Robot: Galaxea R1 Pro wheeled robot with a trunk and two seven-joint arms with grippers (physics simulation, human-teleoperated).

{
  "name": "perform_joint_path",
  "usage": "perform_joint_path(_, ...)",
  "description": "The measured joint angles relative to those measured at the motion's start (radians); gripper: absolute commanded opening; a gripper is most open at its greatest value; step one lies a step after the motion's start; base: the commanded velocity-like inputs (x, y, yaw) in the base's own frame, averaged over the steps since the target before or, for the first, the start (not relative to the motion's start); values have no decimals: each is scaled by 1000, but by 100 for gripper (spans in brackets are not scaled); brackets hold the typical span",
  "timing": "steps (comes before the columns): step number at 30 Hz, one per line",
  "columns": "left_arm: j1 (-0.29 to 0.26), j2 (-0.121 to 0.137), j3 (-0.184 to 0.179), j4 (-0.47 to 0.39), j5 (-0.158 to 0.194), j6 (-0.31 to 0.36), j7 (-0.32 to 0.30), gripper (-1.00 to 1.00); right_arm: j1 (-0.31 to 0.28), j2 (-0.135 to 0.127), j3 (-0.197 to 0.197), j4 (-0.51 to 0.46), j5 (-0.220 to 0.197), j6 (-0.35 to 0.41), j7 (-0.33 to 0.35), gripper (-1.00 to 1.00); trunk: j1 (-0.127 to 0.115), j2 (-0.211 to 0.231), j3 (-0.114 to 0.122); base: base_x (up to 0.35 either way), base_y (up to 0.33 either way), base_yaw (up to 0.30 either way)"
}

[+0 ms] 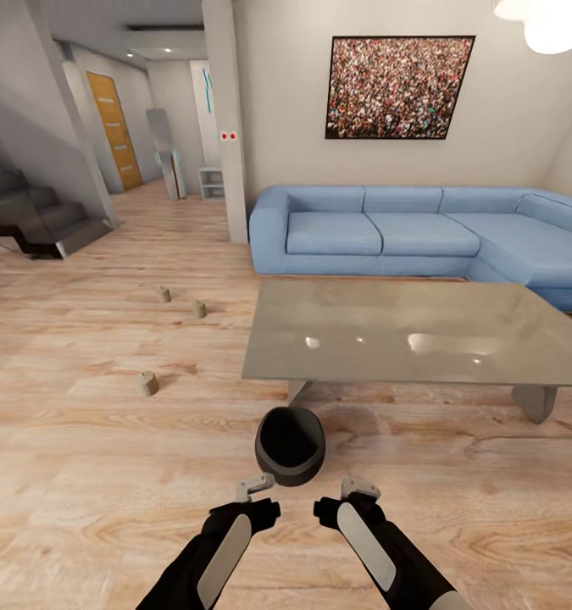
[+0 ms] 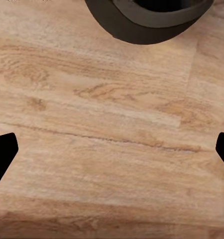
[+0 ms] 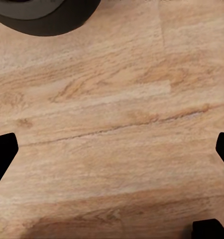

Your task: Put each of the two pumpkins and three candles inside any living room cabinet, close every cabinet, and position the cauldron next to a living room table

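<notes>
The black cauldron [image 1: 290,445] stands on the wood floor just in front of the grey table [image 1: 404,335], close to its near edge. Its rim also shows in the left wrist view [image 2: 147,20] and the right wrist view [image 3: 42,15]. My left gripper [image 1: 256,487] [image 2: 112,152] and right gripper [image 1: 360,489] [image 3: 112,152] hover just short of the cauldron, one at each side, both open and empty. Three small greyish candles [image 1: 163,294] [image 1: 200,309] [image 1: 148,383] sit on the floor to the left of the table. The pumpkins and the cabinet are out of view.
A blue corner sofa [image 1: 387,229] stands behind the table. A pillar [image 1: 226,127] rises left of the sofa. Stairs [image 1: 31,216] are at the far left, with a hallway beyond. Open wood floor spreads left of the table around the candles.
</notes>
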Motion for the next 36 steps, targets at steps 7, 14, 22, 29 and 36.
perform_joint_path(7,-1,0,65,4,0,4,-2,100,0,0,-1,0,0,1,-1,100,-27,49,22,0,0,0)
perform_joint_path(14,-14,36,180,123,-1,52,-12,100,4,-9,5,-7,-1,11,-9,100,-54,98,44,0,0,0)
perform_joint_path(22,-17,79,194,335,-13,-77,-14,100,21,-22,9,8,-1,9,-9,100,-73,133,60,0,0,0)
perform_joint_path(29,-17,107,189,464,-13,-221,-13,100,77,-61,8,85,-4,-105,-2,100,-73,133,60,0,0,0)
perform_joint_path(36,-17,108,184,514,-7,-311,-14,100,82,-56,8,176,-9,-196,-2,100,-73,133,60,0,0,53)
